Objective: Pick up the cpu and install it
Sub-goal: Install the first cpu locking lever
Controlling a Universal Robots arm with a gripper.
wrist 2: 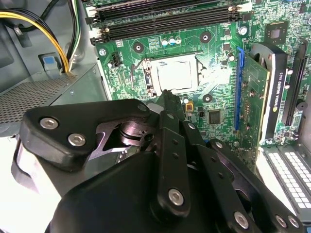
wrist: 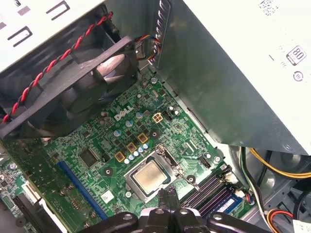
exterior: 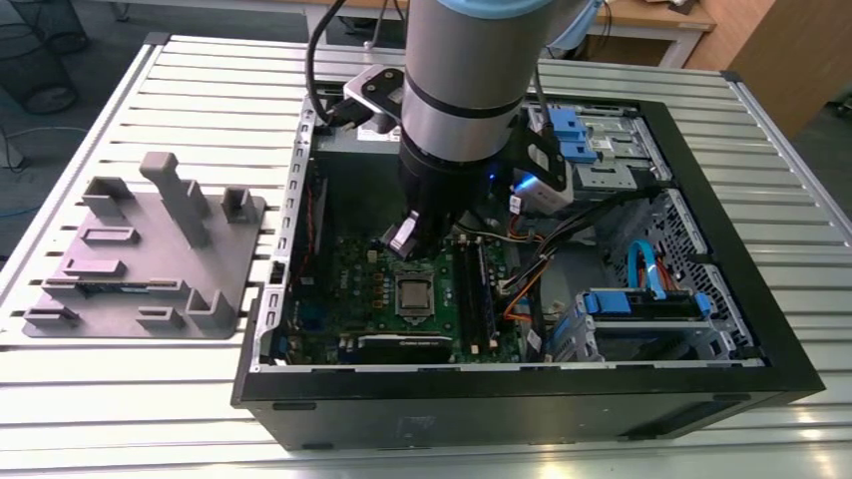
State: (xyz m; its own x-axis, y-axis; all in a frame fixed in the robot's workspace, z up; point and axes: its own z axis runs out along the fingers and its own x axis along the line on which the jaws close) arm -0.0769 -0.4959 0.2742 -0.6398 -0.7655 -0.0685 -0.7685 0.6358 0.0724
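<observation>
A robot arm reaches into an open computer case lying on a slatted metal table, its gripper hanging just above the green motherboard. In both wrist views the dark fingers come to a single narrow tip at the edge of the socket, apparently pressed together with nothing between them, though their very ends are hard to make out. The cpu, its pale metal lid facing up, lies flat inside the dark socket frame near the middle of the board; in the exterior view it sits just nearer the camera than the gripper. Judged from this, the chip looks seated, and the work in hand is about the socket itself. Doing it well calls for slow, straight travel and light contact, keeping the fingertip clear of the chip's lid and the memory slots close by. Farther off, a black fan sits at the case's left side and bundled cables lie right of the board. A grey fixture tray rests on the table at the exterior view's left.
</observation>
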